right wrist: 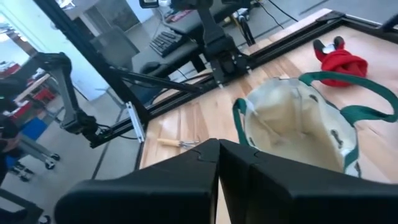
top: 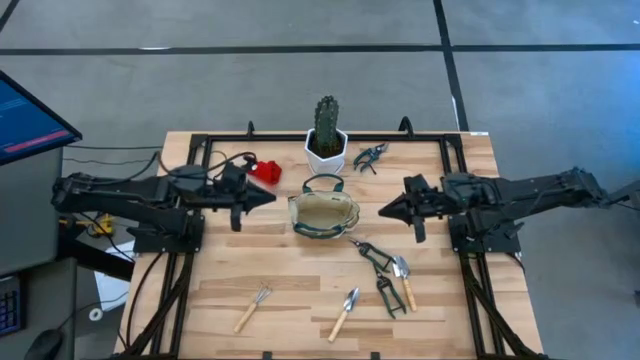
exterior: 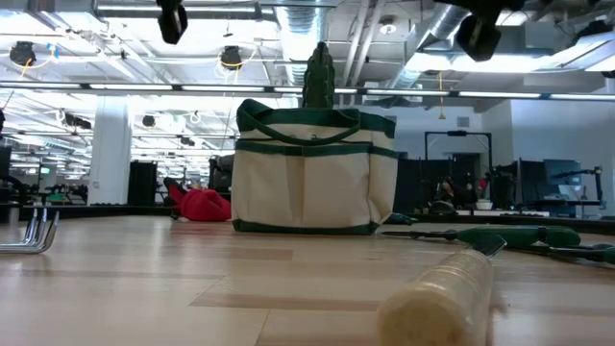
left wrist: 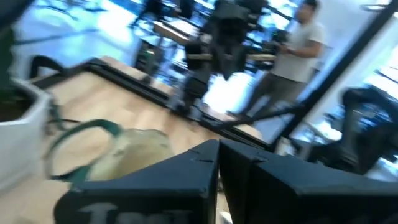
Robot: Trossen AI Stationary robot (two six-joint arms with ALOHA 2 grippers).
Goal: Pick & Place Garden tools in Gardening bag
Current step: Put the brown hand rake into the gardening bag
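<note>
High view: wooden table (top: 240, 270) on grey floor. Gardening bag (top: 323, 214) at centre, mouth open. Left gripper (top: 266, 197) and right gripper (top: 388, 209) flank it, both clenched, empty. Shears (top: 378, 266), trowels (top: 345, 311) and fork (top: 252, 306) along near edge.

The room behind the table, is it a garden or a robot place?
Probably a robot lab or workshop, not a garden. Behind the gardening bag run ceiling pipes and strip lights, a computer monitor sits beside the wooden table, and a person stands among equipment.
</note>
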